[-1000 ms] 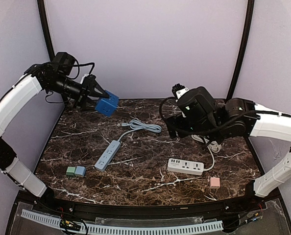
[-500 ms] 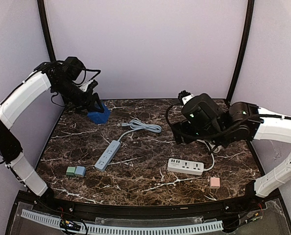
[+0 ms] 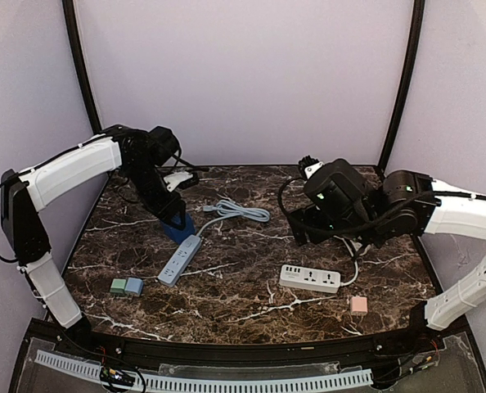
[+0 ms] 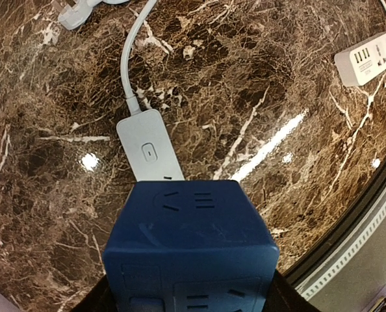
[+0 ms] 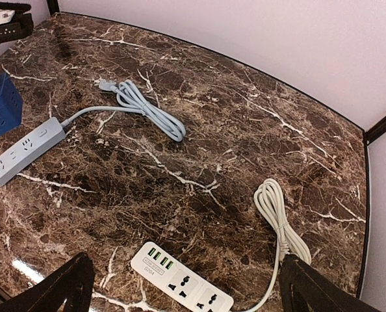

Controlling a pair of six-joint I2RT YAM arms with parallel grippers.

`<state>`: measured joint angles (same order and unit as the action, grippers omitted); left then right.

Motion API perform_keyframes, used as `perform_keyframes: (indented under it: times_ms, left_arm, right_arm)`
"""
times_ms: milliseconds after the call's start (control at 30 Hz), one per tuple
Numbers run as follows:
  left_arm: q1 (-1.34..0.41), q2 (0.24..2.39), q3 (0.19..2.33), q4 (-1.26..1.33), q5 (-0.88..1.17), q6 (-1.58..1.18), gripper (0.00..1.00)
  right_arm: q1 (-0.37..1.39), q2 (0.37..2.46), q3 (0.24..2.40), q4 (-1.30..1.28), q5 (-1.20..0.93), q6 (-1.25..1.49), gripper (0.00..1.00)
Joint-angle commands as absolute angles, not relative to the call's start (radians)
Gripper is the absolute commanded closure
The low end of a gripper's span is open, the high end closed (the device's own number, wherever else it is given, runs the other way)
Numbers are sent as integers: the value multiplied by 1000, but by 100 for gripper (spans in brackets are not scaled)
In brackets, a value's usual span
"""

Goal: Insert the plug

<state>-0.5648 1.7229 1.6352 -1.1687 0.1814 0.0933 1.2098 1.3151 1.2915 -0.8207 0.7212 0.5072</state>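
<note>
Blue cube plug (image 4: 193, 250) is clamped in the left gripper (image 3: 173, 211), jaws about half spread against its sides, directly over the socket part of the grey-blue power strip (image 4: 149, 151). You should line the cube up with the sockets, keep it square, then press straight down. Right gripper (image 5: 186, 263) hangs wide open and empty, well apart from the strip. Cube's underside and prongs are hidden. The cube hangs clear of the strip.

Most of the grey power strip (image 4: 147, 148) behind the blue cube (image 4: 190, 247); white strip (image 4: 368, 57) partly off-frame.
</note>
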Motion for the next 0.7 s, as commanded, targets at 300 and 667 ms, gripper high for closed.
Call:
perform_keyframes:
  times_ms: [300, 667]
  left_arm:
    - [-519, 1812, 1699, -1232, 246, 107, 99]
    - [-424, 1861, 1664, -1216, 385, 48, 99]
  right_arm:
    - [1207, 1308, 1322, -871, 688, 526, 2]
    - [1208, 1308, 1336, -890, 652, 563, 1]
